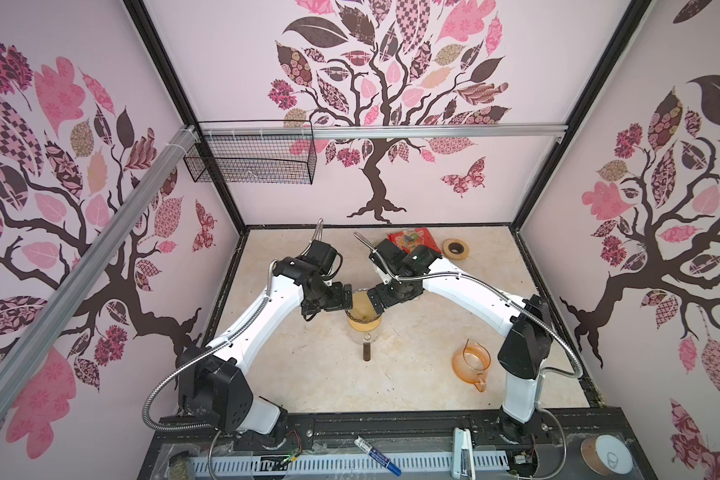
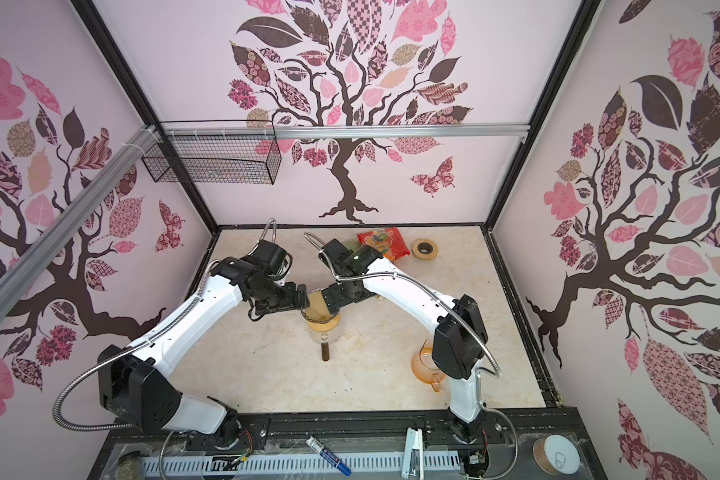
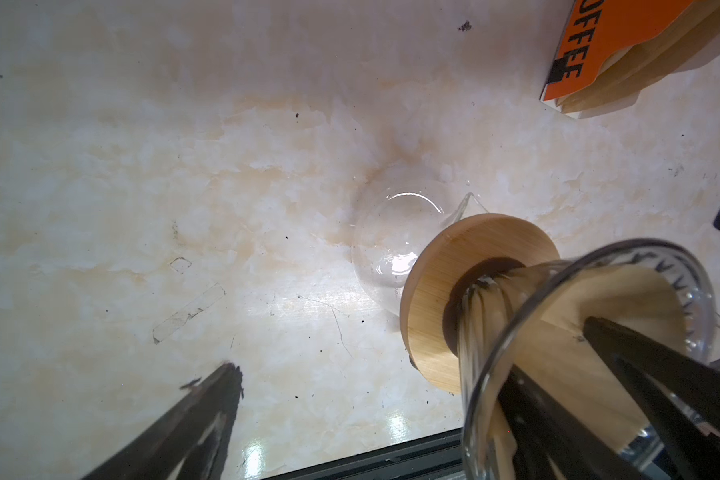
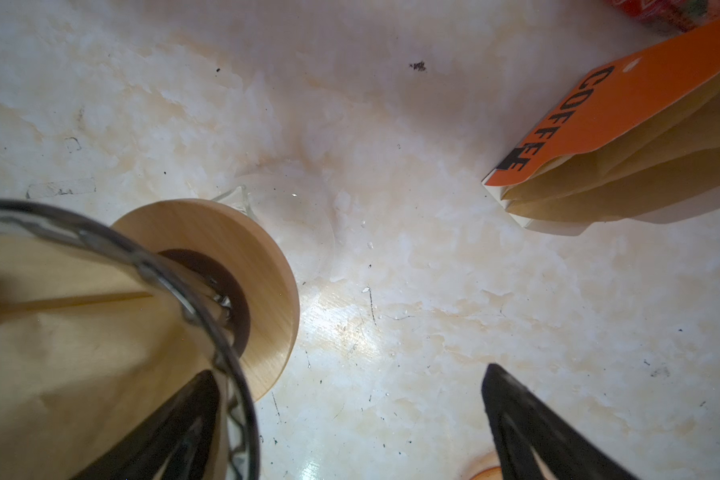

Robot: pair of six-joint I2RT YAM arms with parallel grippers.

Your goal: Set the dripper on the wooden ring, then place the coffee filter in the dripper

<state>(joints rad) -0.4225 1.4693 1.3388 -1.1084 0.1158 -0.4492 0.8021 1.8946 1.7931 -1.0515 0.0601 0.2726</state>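
The orange packet (image 4: 624, 112) reading "COFFEE" lies near the dripper (image 3: 433, 266), whose glass cone holds the paper filter (image 3: 599, 303) and sits on a clear jug (image 3: 387, 232), while the left claw (image 3: 410, 347) and right claw (image 4: 352, 372) both gape wide, gripping nothing, each with one finger inside the cone over the filter.

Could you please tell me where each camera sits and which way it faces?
Top views: high at the front, looking down on table and back wall; both arms show.
Left wrist: behind the left claw, facing the dripper; its fingers show.
Right wrist: likewise behind the right claw.
Wrist views share dripper, filter, filter pack.
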